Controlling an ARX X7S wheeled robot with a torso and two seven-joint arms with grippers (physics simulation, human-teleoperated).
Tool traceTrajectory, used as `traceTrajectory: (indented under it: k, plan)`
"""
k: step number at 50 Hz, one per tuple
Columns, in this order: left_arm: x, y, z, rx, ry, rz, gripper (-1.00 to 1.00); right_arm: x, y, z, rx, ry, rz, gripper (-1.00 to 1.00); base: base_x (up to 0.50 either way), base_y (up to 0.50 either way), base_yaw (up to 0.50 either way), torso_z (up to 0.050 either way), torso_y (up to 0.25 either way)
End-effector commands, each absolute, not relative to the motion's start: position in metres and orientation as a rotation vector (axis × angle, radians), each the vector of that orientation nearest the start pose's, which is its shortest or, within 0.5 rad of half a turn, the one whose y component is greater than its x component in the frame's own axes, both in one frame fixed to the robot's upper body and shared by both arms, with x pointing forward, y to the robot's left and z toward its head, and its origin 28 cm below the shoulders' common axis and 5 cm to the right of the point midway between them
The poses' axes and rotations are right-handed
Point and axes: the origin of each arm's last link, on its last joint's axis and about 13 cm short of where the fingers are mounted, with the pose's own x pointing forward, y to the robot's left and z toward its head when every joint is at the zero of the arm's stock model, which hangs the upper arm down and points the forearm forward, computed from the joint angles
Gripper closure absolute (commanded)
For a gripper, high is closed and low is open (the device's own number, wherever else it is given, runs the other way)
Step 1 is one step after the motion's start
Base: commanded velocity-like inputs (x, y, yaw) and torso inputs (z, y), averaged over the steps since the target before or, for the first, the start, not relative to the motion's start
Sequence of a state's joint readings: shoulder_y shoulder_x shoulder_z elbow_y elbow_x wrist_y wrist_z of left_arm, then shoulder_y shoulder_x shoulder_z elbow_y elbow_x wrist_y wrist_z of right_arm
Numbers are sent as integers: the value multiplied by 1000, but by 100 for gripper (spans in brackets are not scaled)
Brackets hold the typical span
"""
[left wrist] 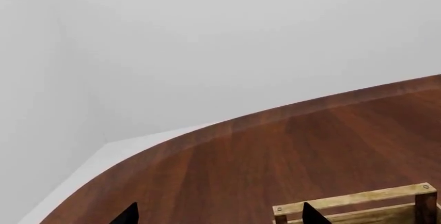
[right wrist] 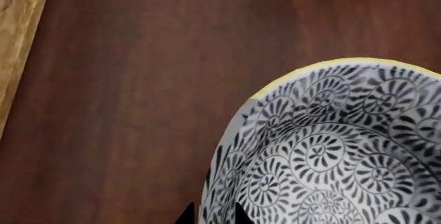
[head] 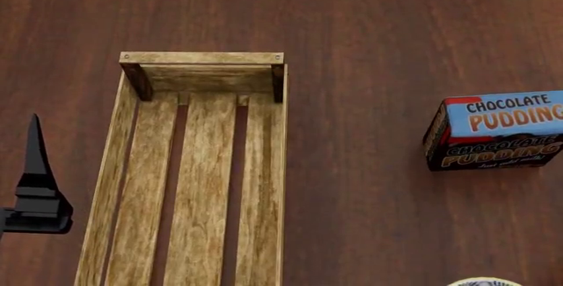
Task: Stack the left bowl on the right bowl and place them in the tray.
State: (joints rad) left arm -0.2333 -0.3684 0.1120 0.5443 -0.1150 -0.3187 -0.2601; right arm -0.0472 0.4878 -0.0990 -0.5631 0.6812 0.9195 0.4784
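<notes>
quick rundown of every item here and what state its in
tray: empty, flat on the table, slats bare
chocolate pudding box: closed, lying on the table, apart from the tray
bowl: upright on the table, nothing visible inside
left gripper: open, holding nothing
right gripper: fingertips close together at the bowl's rim, grip unclear

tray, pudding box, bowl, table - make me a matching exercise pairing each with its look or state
Things:
1. tray
2. pudding box
3. bowl
4. table

Descriptions:
A. black-and-white swirl pattern with a yellow rim
B. dark reddish-brown wood
C. blue and black with orange lettering
D. light slatted wood, nothing in it

Pairs: 1-D, 2-C, 3-A, 4-B
</notes>
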Motion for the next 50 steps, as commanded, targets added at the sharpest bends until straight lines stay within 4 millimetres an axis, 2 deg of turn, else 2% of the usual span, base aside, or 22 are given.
traceTrajectory:
  k: [1, 27, 50]
  plan:
    - [234, 244, 159, 212, -450, 91, -100, 157, -127, 86, -131, 505, 39, 100, 10, 0, 3, 0, 0]
    - [230, 245, 162, 205, -461, 89, -100, 142, -114, 135, -294, 390, 20, 100, 0, 0, 0, 0, 0]
    - [230, 249, 169, 133, -439, 113, -100, 151, -122, 175, -351, 307, -41, 100, 0, 0, 0, 0, 0]
